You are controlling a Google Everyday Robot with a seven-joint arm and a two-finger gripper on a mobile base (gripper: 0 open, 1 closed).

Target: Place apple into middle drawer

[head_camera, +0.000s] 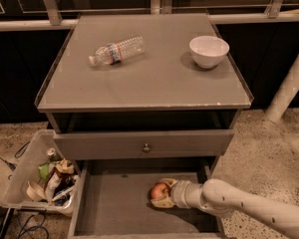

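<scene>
The red-orange apple (159, 189) is inside the open middle drawer (114, 205), near its right-centre, at or just above the grey floor. My gripper (160, 193) reaches in from the lower right on a white arm, and its fingers are opening around the apple. The drawer is pulled out below the closed grey drawer front with a round knob (146, 147).
On the cabinet top lie a plastic water bottle (117, 50) on its side and a white bowl (209, 51). A clear bin of trash (25, 176) stands on the floor left of the drawer. A white post (289, 83) leans at the right.
</scene>
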